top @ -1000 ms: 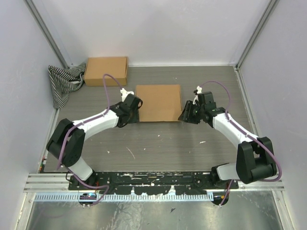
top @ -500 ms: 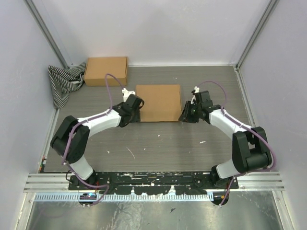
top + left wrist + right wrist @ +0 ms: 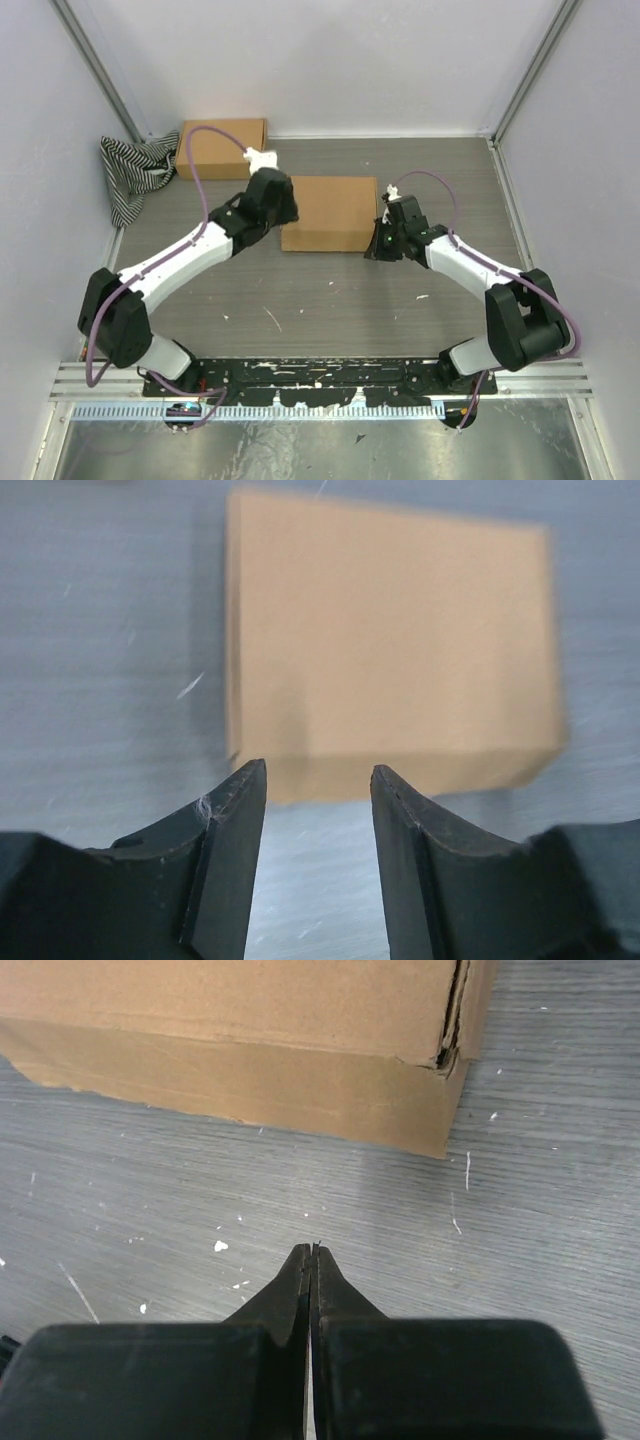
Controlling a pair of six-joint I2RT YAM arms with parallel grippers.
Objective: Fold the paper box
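The paper box (image 3: 330, 212) lies closed and flat in the middle of the table, a plain brown cardboard mailer. My left gripper (image 3: 284, 214) hangs raised over the box's left edge. In the left wrist view it (image 3: 318, 780) is open and empty, with the box (image 3: 390, 645) blurred below and beyond the fingertips. My right gripper (image 3: 372, 250) is low at the box's near right corner. In the right wrist view it (image 3: 313, 1250) is shut on nothing, a short way from the box's side wall (image 3: 250, 1085) and not touching it.
A second, fully formed brown cardboard box (image 3: 222, 148) stands at the back left. A black-and-white striped cloth (image 3: 135, 172) lies beside it against the left wall. Grey walls close in the table on three sides.
My left arm has lifted and swung back and right, from beside the box's left edge to above it. My right gripper has slid a little left and nearer along the box's right side.
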